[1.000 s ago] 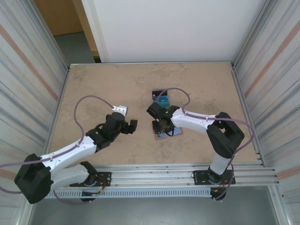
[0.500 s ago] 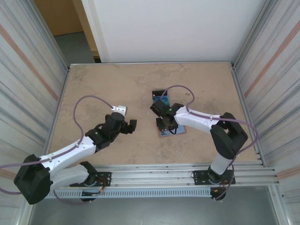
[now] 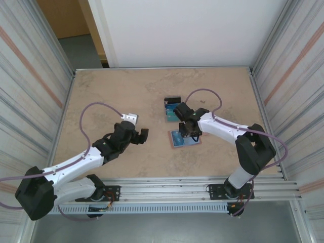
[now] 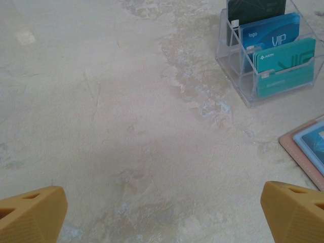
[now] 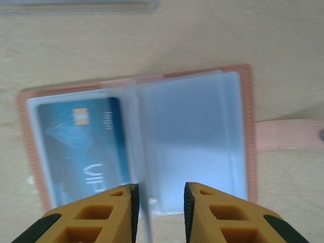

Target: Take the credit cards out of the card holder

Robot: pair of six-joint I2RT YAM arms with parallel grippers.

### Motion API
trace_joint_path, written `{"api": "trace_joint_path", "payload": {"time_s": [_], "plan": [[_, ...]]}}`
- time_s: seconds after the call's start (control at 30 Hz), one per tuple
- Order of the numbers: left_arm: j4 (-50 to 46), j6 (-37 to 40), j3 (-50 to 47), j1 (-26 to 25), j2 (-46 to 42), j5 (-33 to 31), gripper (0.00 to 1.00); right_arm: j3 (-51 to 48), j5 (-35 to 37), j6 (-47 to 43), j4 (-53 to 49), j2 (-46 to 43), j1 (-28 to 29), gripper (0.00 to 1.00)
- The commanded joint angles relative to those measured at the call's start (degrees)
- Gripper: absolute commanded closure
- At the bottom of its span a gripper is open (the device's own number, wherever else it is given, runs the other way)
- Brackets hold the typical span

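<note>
One change: right jaws, narrowly apart, shifted rightward over the card holder (image 3: pixel 178 138); left jaws spread.

From here the surface (image 4: pixel 126 101) reads pale beige with grey-brown marbling. The card holder (image 5: pixel 246 126) is salmon pink, with cloudy blue-grey pockets. The card inside it (image 5: pixel 81 147) is blue with a gold chip and pale VIP lettering. In the clear stand (image 4: pixel 238 76) I see a near-black card (image 4: pixel 255 7), a blue VIP card (image 4: pixel 271 33) and a teal card (image 4: pixel 286 66). The left claw (image 4: pixel 162 212) and the right claw (image 5: pixel 159 195) are orange-yellow.
</note>
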Motion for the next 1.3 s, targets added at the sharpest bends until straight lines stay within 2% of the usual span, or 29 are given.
{"api": "trace_joint_path", "payload": {"time_s": [0.0, 0.37, 0.5, 0.63, 0.83, 1.0, 1.27], "plan": [[-0.28, -0.06, 2.01, -0.87, 0.64, -1.55, 0.01, -1.73, 2.09, -1.91, -1.6, -1.75, -1.93, 0.69], [1.36, -0.26, 3.79, -4.66, 7.02, -1.23, 0.01, -6.64, 0.76, -3.82, 1.92, -0.12, -8.91, 0.7], [2.57, -0.98, 4.65, -6.34, 10.56, -0.86, 0.01, -6.66, 0.78, -3.68, 1.53, -0.67, -9.43, 0.7], [3.57, -1.91, 5.97, -7.71, 14.68, -0.76, 0.01, -5.7, -0.61, -3.23, 0.51, -4.94, -9.34, 0.71], [6.56, -3.85, 7.36, -7.91, 19.52, 1.08, 0.01, -6.55, -12.17, -2.16, 4.64, -10.81, -9.34, 0.76], [7.4, -4.97, 8.57, -7.94, 23.2, 1.26, 0.01, -7.91, -22.75, -0.32, 10.54, -9.66, -9.34, 0.78], [7.7, -6.66, 10.81, -8.01, 27.45, 0.89, 0.01, -6.92, -26.12, -0.44, 14.06, -2.15, -8.09, 0.75]]}}
